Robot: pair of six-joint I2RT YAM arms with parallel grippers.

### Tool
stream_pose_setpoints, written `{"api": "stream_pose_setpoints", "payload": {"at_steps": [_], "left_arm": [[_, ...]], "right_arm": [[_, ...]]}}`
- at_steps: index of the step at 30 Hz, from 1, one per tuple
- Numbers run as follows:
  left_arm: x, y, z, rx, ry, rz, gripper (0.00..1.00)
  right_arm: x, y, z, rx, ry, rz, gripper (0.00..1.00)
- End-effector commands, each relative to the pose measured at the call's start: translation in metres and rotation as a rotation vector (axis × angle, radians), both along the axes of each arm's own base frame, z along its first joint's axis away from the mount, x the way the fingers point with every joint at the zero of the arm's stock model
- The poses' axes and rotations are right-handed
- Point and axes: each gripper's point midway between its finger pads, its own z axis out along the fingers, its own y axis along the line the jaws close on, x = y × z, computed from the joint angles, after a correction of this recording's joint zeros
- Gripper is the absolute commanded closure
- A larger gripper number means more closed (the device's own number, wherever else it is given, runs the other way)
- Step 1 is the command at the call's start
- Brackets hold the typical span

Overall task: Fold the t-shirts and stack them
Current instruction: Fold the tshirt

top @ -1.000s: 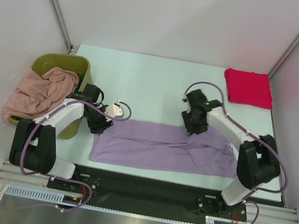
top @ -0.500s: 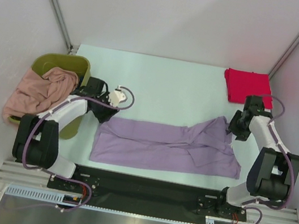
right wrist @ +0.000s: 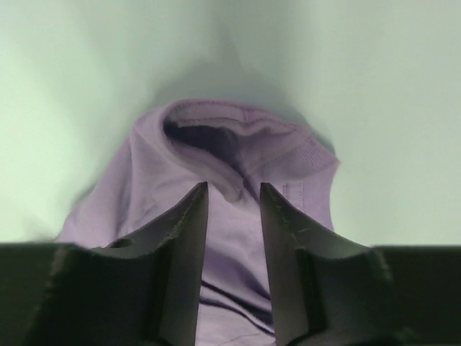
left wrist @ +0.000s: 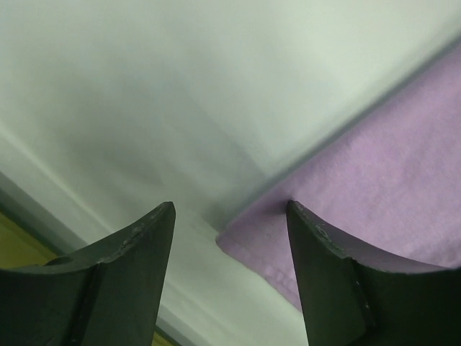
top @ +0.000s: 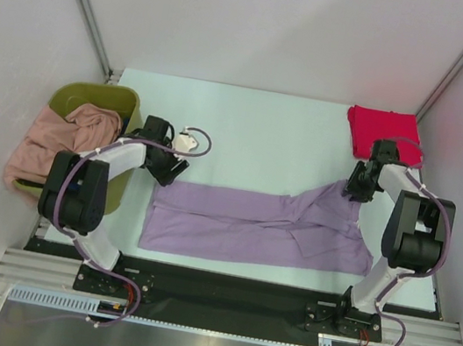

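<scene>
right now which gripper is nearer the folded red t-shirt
Right. The right gripper, closing on the lavender t-shirt, is just in front of the red t-shirt; the left gripper is far across the table beside the olive bin.

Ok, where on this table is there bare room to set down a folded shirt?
The biggest bare patch is the far middle of the table, bordered by the green bin, the red shirt and the purple shirt. The near half is crowded: that shirt, the left gripper and the right gripper fill it.
</scene>
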Motion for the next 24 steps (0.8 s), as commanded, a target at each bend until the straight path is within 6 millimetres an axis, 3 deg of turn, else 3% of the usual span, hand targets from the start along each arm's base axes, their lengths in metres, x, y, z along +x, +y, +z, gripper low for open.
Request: {"api": "stream_pose_setpoints", "payload": {"at_steps": [1,4,6,7,8,9,12,17,20,24], "left_arm": [[0.012,0.005,-0.012,0.018,0.009,0.049,0.31],[0.005,-0.006,-0.019,-0.034,0.055,0.020,0.36],[-0.004,-0.013,-0.022,-0.062,0.093,0.001,0.47],[-0.008,-0.013,-0.026,-0.065,0.115,-0.003,0.64],[-0.013,-0.013,-0.030,-0.064,0.135,-0.009,0.73],[-0.018,-0.011,-0.033,-0.053,0.156,-0.010,0.97],[-0.022,0.003,-0.039,-0.008,0.159,0.026,1.00],[-0.004,0.043,-0.029,0.080,0.080,0.172,1.00],[0.000,0.035,-0.021,0.037,0.065,0.163,1.00],[0.010,0.032,-0.011,0.019,0.030,0.168,1.00]], "right_arm": [[0.020,0.005,0.003,0.027,-0.053,0.025,0.73],[0.017,-0.001,-0.001,0.011,-0.043,-0.010,0.96],[0.015,-0.010,0.001,-0.023,-0.047,-0.051,1.00],[0.011,-0.016,0.000,-0.031,-0.040,-0.074,1.00],[0.010,-0.021,0.006,-0.036,-0.057,-0.090,1.00],[0.008,-0.024,0.007,-0.035,-0.060,-0.112,1.00],[-0.003,-0.040,0.012,-0.070,-0.061,-0.171,1.00],[-0.018,-0.048,0.007,-0.080,-0.024,-0.185,1.00],[-0.017,-0.047,0.006,-0.073,-0.018,-0.170,1.00],[-0.011,-0.043,0.014,-0.056,-0.037,-0.146,0.88]]}}
